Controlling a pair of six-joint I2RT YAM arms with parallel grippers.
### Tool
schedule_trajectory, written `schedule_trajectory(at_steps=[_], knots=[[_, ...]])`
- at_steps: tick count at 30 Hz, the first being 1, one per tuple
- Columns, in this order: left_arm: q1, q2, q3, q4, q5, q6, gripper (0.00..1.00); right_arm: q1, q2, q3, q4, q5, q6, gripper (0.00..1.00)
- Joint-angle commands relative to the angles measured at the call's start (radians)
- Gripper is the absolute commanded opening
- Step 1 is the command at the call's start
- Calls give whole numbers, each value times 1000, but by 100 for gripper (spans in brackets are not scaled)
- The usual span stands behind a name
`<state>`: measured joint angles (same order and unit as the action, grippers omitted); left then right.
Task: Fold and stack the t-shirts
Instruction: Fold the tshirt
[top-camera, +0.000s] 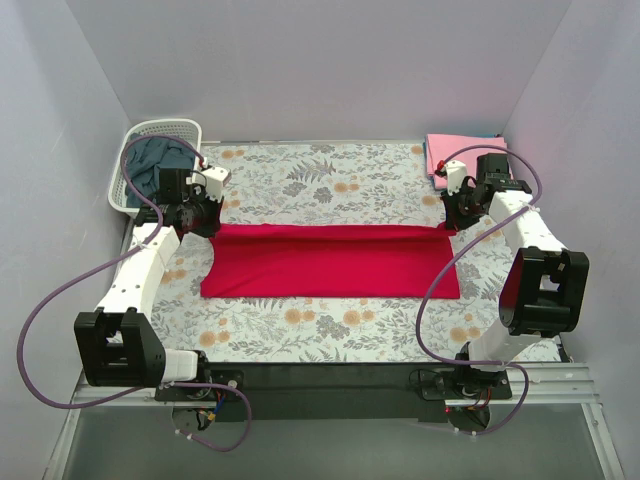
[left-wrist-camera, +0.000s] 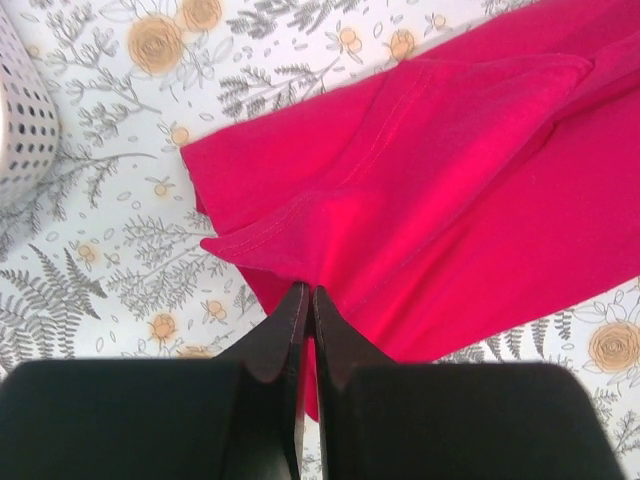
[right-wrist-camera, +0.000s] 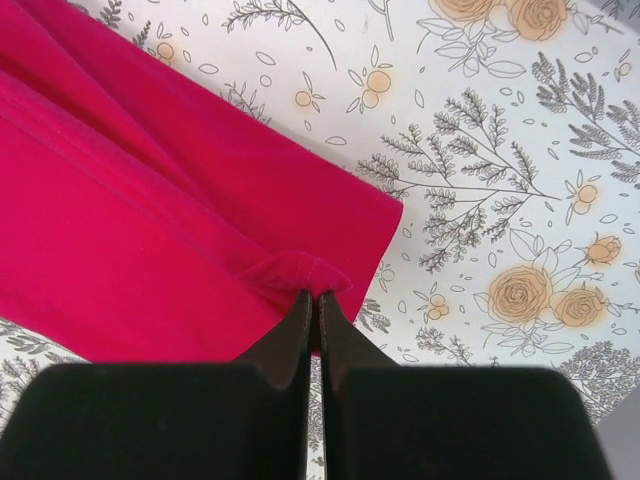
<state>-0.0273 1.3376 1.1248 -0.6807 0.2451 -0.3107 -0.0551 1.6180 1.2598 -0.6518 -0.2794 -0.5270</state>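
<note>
- Presently, the left fingers (left-wrist-camera: 285, 335) are clenched on the red t-shirt (top-camera: 330, 262) at its left end.
- The right fingers (right-wrist-camera: 290, 335) pinch its right end.
- It lies on the floral cloth (top-camera: 330, 180).

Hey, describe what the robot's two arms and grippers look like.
Both the left arm and right arm have white links, boxy black joint housings and looping purple cables. The left gripper and right gripper are black, tapering to narrow tips.

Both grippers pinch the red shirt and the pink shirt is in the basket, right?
No: the top external view shows the pink shirt at the far right corner; the basket holds a dark blue shirt. The rest stands.
</note>
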Motion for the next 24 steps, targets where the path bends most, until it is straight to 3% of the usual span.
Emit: schedule_trajectory(at_steps=[1,24], knots=[[7,-46,-31,-42,-15,8,0,-6,-29,-23,-5,22,-21,1],[7,-52,-198,-40,3,5,0,-8,-26,-132,12,36,-47,1]])
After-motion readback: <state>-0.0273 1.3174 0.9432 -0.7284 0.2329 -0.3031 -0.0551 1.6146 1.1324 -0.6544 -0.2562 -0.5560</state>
